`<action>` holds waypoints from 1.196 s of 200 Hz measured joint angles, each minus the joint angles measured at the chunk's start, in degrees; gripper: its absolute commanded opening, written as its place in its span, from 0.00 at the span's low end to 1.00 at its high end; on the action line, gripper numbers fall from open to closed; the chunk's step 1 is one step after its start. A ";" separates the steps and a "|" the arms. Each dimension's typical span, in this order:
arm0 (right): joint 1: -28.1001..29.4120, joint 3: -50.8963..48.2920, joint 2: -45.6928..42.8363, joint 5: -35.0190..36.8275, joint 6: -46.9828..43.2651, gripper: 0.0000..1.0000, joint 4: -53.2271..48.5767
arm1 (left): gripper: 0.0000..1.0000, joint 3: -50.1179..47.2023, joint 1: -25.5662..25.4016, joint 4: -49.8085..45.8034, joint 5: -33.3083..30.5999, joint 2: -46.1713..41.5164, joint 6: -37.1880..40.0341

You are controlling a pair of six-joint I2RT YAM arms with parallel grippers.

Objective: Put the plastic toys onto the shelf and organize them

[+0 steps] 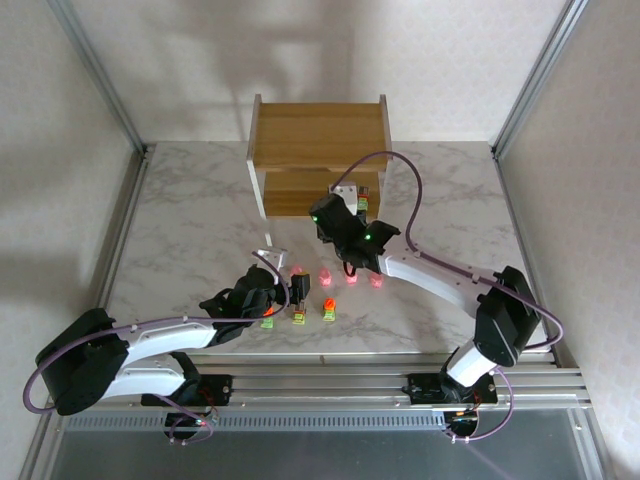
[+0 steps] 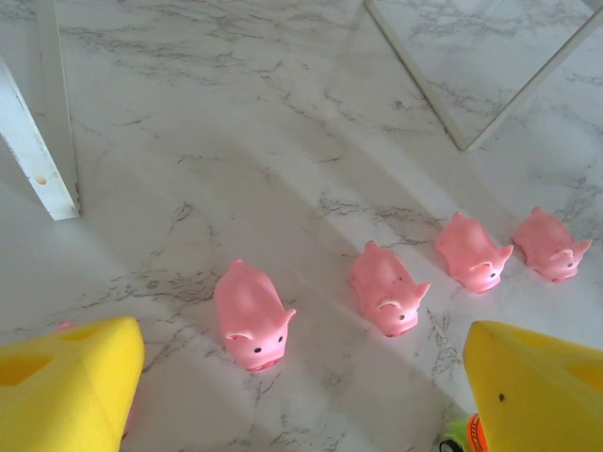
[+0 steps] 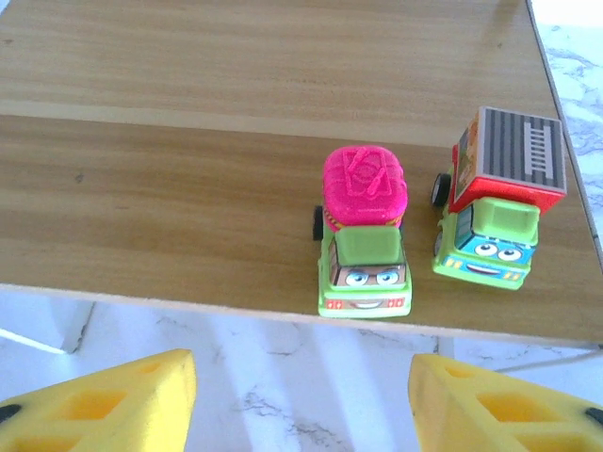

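Right gripper (image 3: pixel 301 381), wide and empty, faces 2 toy trucks (image 3: pixel 365 235) lined up tidily on the shelf (image 3: pixel 170 169); left gripper (image 2: pixel 301 353), wide, hovers over 4 pink pigs (image 2: pixel 252 315), ready to pick.

Top external looks down from behind the arm bases (image 1: pixel 190 388) onto the whole shelf (image 1: pixel 315 130). Left wrist, low and close, faces pink pigs (image 2: pixel 252 315) before the shelf; right wrist, close above its lower board, shares that board with the overhead view.
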 measured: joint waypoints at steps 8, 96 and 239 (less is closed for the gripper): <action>0.39 -0.37 -0.55 0.24 0.20 0.63 -0.02 | 0.88 0.00 0.00 0.00 0.00 0.00 0.00; 4.79 -4.61 -6.40 2.19 3.13 0.62 -1.70 | 0.88 0.00 0.22 -0.04 -1.05 -1.07 0.00; 20.33 -11.23 -9.07 6.69 15.28 0.58 -10.12 | 0.87 -1.97 0.92 -0.57 -8.17 -8.22 -0.24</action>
